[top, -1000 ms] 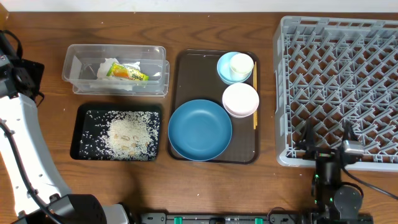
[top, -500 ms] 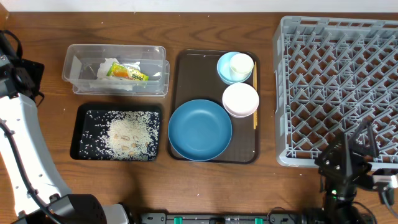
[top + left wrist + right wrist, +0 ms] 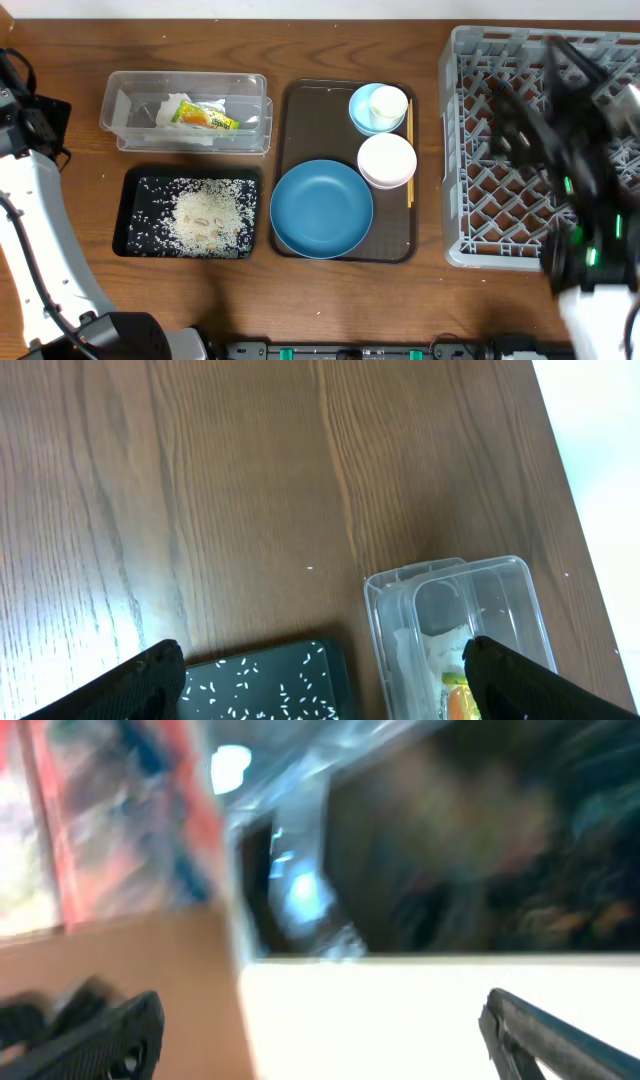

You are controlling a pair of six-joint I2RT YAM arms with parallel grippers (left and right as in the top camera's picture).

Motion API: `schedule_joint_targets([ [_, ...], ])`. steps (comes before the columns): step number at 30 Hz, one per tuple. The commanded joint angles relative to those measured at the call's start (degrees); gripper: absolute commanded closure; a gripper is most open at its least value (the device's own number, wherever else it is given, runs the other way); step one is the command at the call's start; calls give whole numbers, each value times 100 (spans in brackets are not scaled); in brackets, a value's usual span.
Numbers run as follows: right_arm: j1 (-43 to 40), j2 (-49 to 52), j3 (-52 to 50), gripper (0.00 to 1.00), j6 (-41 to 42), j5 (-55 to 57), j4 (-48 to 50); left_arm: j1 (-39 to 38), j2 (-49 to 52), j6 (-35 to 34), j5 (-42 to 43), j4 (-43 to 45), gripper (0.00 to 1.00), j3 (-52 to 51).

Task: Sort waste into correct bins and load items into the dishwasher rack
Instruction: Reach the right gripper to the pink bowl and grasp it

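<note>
The clear tub point(image 3: 112, 108) at the back left holds a crumpled white napkin point(image 3: 172, 105) and a yellow-green wrapper point(image 3: 205, 118). Rice point(image 3: 205, 215) lies scattered in the black tray point(image 3: 119, 212) in front of it. A brown serving tray point(image 3: 310, 125) carries the blue plate point(image 3: 320, 208), the white bowl point(image 3: 386, 160), the light-blue bowl point(image 3: 358, 112) with the white cup point(image 3: 388, 103) inside, and chopsticks point(image 3: 409, 150). My left gripper point(image 3: 322, 652) hangs open above the table beside the tub point(image 3: 460, 610) and black tray point(image 3: 270, 680). My right gripper point(image 3: 320, 1015) is open and empty; its blurred arm point(image 3: 575, 130) is over the grey rack point(image 3: 452, 150).
The rack fills the right side of the table, with the right arm across it. The left arm point(image 3: 25, 200) stands along the left edge. Bare wood lies behind and to the left of the tub. The right wrist view is heavily blurred.
The right arm has swung up from the table's near right edge to above the rack. The left arm and all objects have stayed put.
</note>
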Motion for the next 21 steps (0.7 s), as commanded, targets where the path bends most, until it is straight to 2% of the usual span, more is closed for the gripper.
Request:
schedule_joint_targets([
  [1,374,942,1113,1,-658,-1650,-992,20,11,37,-31,-20,8,20],
  [7,1526,2142,2774,1,-2577,-623,-4190,20,11,37,-31,-20,8,20],
  [11,2321,2592,3495,1,-3289,1904,-6039,20,11,37,-31,-20,9,20],
  [14,2695,2914,3744,1,-3307,3150,-6852,20,11,37,-31,-20,9,20],
  [21,2817,3762,3759,1,-3303,3263,-7589,20,11,37,-31,-20,8,20],
])
